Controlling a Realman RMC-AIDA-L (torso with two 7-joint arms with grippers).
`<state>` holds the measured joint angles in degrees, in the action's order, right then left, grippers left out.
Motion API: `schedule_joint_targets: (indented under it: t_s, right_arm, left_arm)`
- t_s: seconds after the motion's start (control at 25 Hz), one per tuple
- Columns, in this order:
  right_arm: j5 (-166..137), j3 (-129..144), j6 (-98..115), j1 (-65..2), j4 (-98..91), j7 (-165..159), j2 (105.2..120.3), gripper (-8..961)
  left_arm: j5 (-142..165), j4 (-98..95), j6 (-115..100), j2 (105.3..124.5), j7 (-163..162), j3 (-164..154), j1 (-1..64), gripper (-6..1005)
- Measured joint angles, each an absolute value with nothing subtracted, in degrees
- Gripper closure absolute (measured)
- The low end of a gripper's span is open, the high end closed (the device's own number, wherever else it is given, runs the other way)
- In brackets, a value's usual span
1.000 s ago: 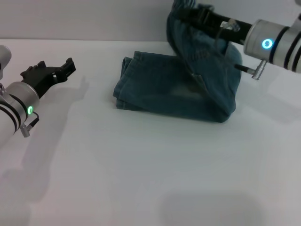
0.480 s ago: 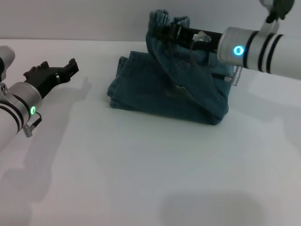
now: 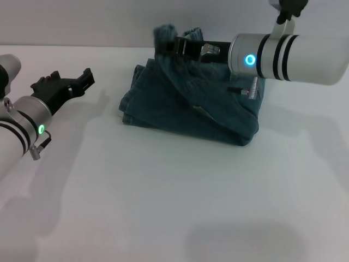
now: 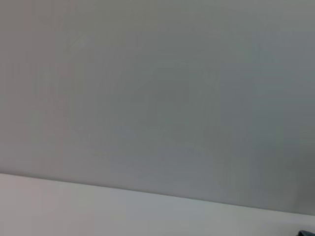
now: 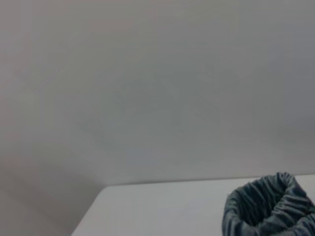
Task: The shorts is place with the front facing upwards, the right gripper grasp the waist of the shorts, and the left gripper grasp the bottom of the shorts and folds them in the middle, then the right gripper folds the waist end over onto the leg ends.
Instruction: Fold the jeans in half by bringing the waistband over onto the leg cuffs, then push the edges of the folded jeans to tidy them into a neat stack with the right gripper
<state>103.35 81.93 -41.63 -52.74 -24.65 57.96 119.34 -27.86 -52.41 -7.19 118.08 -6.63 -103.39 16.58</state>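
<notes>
The blue-green denim shorts [image 3: 185, 112] lie folded lengthwise at the back middle of the white table [image 3: 163, 191]. My right gripper [image 3: 179, 46], on the arm with the cyan light, is shut on the waist end. It holds the ruffled elastic band [image 3: 163, 33] up above the lower layer, over the left part of the shorts. That gathered band also shows in the right wrist view [image 5: 268, 206]. The leg ends [image 3: 128, 112] rest flat on the table at the left. My left gripper [image 3: 68, 80], with the green light, hovers open well left of the shorts, holding nothing.
A grey wall [image 3: 82, 22] runs along the table's far edge just behind the shorts. The left wrist view holds only that wall [image 4: 157, 88] and a strip of table [image 4: 74, 206].
My right gripper has carried the waist end leftward over the lower layer, and the whole bundle has slid slightly left. The left arm has barely shifted.
</notes>
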Motion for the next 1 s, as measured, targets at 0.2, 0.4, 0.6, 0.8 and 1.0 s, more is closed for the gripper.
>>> schedule_joint_targets:
  t_s: [0.2,0.4,0.6,0.8,1.0]
  right_arm:
    - [103.2,83.9,-41.5,-52.8,-24.7,58.0,119.24,734]
    - [103.2,85.9,-41.2,-52.9,-24.8,57.9,119.35,687]
    - [103.5,86.8,-32.2,-46.9,-31.9,67.2,119.53,519]
    - [103.3,97.5,-3.8,-32.9,-51.9,74.8,119.64,418]
    - [89.7,117.3,37.4,-27.7,-60.7,75.1,119.62,420]
  left_arm:
    - [-27.9,-52.3,-8.0,118.11,-6.6,-103.9,16.7,196]
    - [-27.9,-52.3,-8.2,118.12,-6.7,-104.0,16.8,197]
    - [-27.8,-52.1,-10.2,118.08,-6.7,-104.3,16.3,197]
    - [-27.7,-51.9,-14.6,117.98,-8.8,-105.5,14.7,197]
    - [-27.3,-50.9,-16.2,117.95,-9.5,-106.0,14.7,197]
